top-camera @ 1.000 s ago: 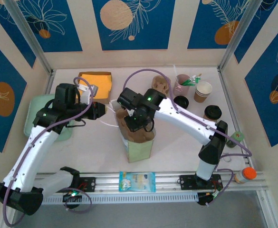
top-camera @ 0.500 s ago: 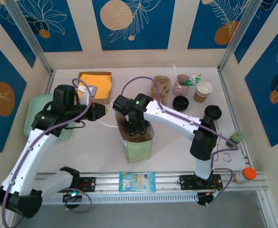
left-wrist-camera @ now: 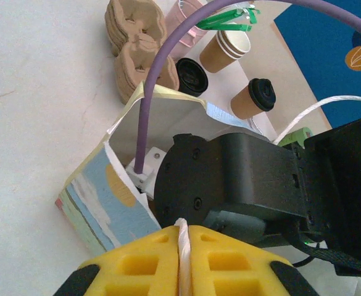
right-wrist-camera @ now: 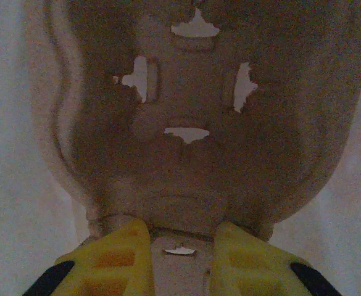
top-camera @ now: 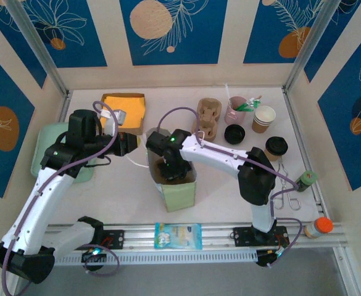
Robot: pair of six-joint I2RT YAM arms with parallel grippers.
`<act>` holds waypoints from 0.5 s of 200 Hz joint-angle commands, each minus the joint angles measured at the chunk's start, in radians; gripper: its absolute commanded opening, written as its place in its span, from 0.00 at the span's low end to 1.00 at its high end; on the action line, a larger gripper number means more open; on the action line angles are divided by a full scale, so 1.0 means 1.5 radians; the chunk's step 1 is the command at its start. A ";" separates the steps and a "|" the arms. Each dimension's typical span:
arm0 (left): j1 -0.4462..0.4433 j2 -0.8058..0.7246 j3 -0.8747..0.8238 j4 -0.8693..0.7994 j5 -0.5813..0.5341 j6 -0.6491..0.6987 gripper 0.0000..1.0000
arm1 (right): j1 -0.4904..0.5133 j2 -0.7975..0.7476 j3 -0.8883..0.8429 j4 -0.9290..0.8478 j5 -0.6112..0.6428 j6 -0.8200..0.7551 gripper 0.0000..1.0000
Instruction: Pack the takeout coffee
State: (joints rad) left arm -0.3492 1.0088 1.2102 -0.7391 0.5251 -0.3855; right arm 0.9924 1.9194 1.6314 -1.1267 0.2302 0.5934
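Note:
The takeout coffee [top-camera: 276, 148], a brown paper cup with a black lid, stands at the right of the table, also in the left wrist view [left-wrist-camera: 255, 99]. The pale green paper bag [top-camera: 180, 195] stands upright at mid-table. My left gripper [top-camera: 129, 145] is shut on the bag's white string handle [left-wrist-camera: 181, 229] and holds the mouth open. My right gripper [top-camera: 170, 169] reaches down inside the bag, shut on the middle of a brown pulp cup carrier [right-wrist-camera: 186, 123]; its yellow fingers [right-wrist-camera: 121, 253] pinch the carrier's narrow waist between the cup wells.
A stack of pulp carriers [top-camera: 208, 116], a pink cup of utensils [top-camera: 235, 110], lidless paper cups [top-camera: 263, 118] and a loose black lid [top-camera: 234, 133] stand behind the bag. An orange box [top-camera: 124, 106] is back left, a green tray [top-camera: 44, 148] left, a wipes packet [top-camera: 178, 235] at the front.
My right arm has pushed the carrier down into the bag. The left gripper has kept its hold on the handle in the same place.

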 commanded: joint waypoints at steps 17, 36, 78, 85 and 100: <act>-0.009 -0.017 -0.004 0.018 0.022 -0.007 0.12 | -0.002 0.021 -0.038 0.021 -0.027 0.030 0.21; -0.009 -0.020 -0.004 0.017 0.021 -0.007 0.11 | -0.003 0.025 -0.055 0.036 -0.035 0.039 0.21; -0.009 -0.026 -0.006 0.018 0.021 -0.008 0.11 | -0.003 0.034 -0.082 0.060 -0.040 0.056 0.21; -0.009 -0.027 -0.006 0.017 0.022 -0.008 0.11 | -0.003 0.037 -0.087 0.065 -0.040 0.057 0.21; -0.009 -0.029 -0.004 0.017 0.023 -0.009 0.11 | -0.003 0.047 -0.095 0.072 -0.044 0.060 0.22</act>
State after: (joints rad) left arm -0.3504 0.9859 1.2087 -0.7368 0.5316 -0.3882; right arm 0.9878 1.9369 1.5223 -1.0149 0.2043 0.6495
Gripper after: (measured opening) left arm 0.113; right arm 0.219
